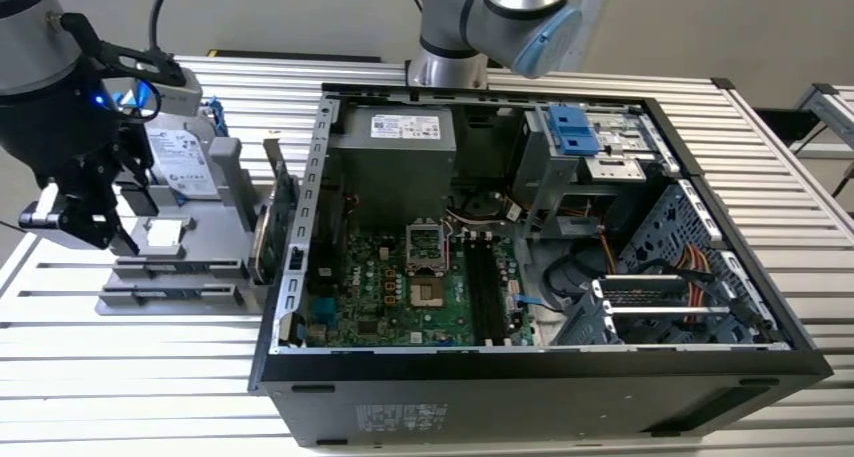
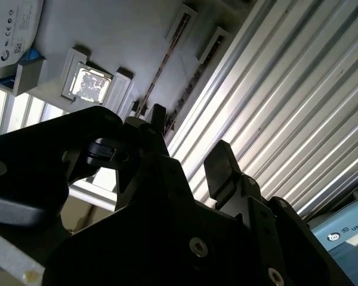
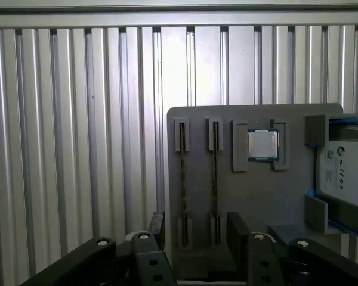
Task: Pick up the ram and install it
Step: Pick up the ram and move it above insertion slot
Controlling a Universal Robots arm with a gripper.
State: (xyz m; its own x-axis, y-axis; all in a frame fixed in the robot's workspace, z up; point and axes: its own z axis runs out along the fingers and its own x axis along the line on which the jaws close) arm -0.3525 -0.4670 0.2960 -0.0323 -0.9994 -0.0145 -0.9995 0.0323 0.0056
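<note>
Two thin ram sticks stand on edge in parallel grooves of a grey holder plate (image 3: 256,196); in the first wrist view one ram stick (image 3: 183,185) lies beside the other (image 3: 215,185). The second wrist view shows a stick's edge (image 2: 160,71) too. My gripper (image 3: 197,229) hangs above the holder's end, open, its black fingers (image 3: 157,225) on either side of the two grooves with nothing between them. In the exterior view the gripper (image 1: 91,235) is over the holder (image 1: 187,282) at that view's left, beside the open computer case (image 1: 534,367).
On the same holder sit a processor chip (image 3: 262,145) and a silver hard drive (image 3: 346,173) with blue rails. Inside the case, the green motherboard (image 1: 387,287) has long black memory slots (image 1: 483,292). The case wall (image 1: 287,237) rises close to the holder. The table (image 1: 134,377) is ribbed metal.
</note>
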